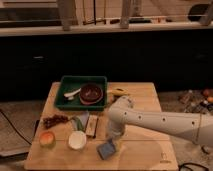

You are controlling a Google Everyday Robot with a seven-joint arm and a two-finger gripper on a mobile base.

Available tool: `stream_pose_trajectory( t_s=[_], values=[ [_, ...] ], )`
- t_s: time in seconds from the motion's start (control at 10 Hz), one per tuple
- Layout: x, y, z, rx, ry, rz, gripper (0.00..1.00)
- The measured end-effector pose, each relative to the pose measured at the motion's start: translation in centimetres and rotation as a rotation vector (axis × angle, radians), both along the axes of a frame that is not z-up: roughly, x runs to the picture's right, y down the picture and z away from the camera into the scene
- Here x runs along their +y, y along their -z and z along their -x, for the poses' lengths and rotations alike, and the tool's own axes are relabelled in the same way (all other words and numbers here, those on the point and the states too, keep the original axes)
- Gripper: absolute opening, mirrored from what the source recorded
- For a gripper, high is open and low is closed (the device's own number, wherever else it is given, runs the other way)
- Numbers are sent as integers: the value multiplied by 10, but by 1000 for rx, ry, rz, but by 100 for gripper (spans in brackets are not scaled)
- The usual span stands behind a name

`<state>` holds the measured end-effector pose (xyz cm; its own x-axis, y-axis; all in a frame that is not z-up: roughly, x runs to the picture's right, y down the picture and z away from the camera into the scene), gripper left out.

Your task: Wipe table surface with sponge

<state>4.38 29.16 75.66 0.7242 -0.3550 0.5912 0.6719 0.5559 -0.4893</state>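
In the camera view, the white arm (165, 122) reaches in from the right edge across the table surface (140, 150), and its gripper (113, 135) points down at the front middle of the planks with its 2 fingers pressed together just above the sponge (106, 149), which lies flat on the wood directly under it, tilted a little against the plank seams. Just left of the sponge stands the white cup (77, 140), and between the cup and the gripper lies the tan narrow block (92, 126), close to the arm's wrist. Behind the cup a greenish elongated item (78, 121) rests beside the block, and further left sit a cluster of dark red fruit (55, 120) and a round orange-red fruit (47, 139) near the left front corner. At the back left of the table the green tray (66, 85) holds a dark brown bowl (91, 93) and a pale utensil (72, 93). A yellow item (118, 92) lies just right of the tray, behind the arm's elbow. The right front part of the tabletop carries a small dark mark (162, 156) near its corner.
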Motion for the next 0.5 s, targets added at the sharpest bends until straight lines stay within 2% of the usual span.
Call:
stream_pose_trajectory(
  t_s=[0.2,0.4,0.5],
  values=[
    [5,1,-30,24,-17,3,0],
    [-4,-4,-69,72,-62,-10,0],
    [-9,-7,-75,81,-73,-17,0]
  ],
)
